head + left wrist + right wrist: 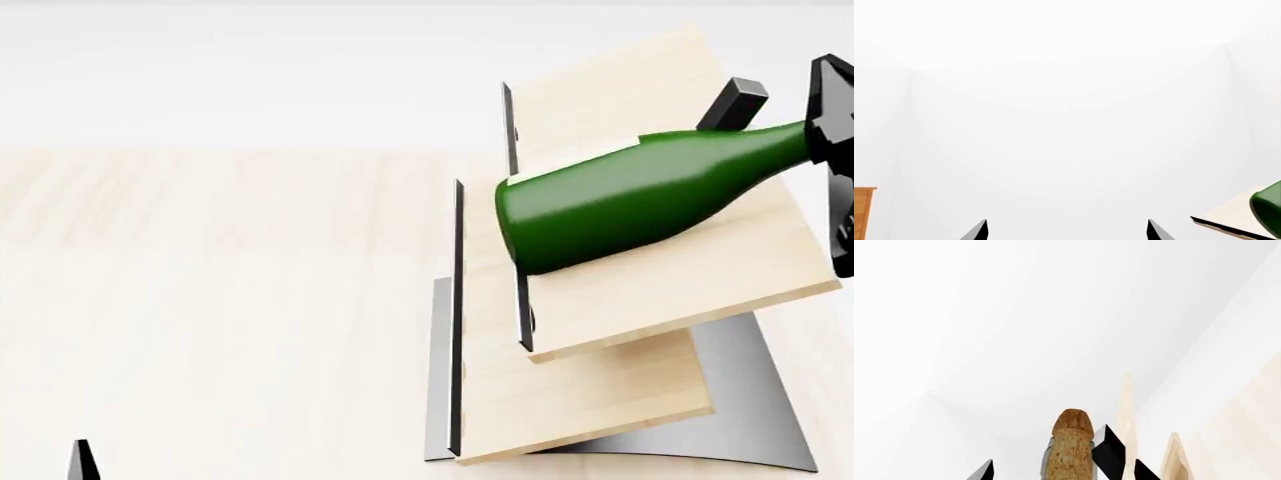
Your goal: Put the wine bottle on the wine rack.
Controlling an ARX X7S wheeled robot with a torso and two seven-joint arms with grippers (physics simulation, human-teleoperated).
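The dark green wine bottle (627,200) lies slanted on the top board of the wine rack (667,290), its base toward the rack's dark-edged side and its neck pointing past the black peg (734,100). My right gripper (830,120) is at the neck end. In the right wrist view the tan cork (1071,450) stands between the gripper's (1064,471) spread fingertips with a gap on each side. My left gripper (1067,230) is open and empty. The bottle's base (1269,207) and a rack board (1231,215) show at the edge of the left wrist view.
The rack stands on a pale wood tabletop (200,300), on its curved grey metal base (747,400). One left fingertip (83,460) shows low at the left of the head view. A corner of the reddish-brown cabinet (862,212) shows in the left wrist view.
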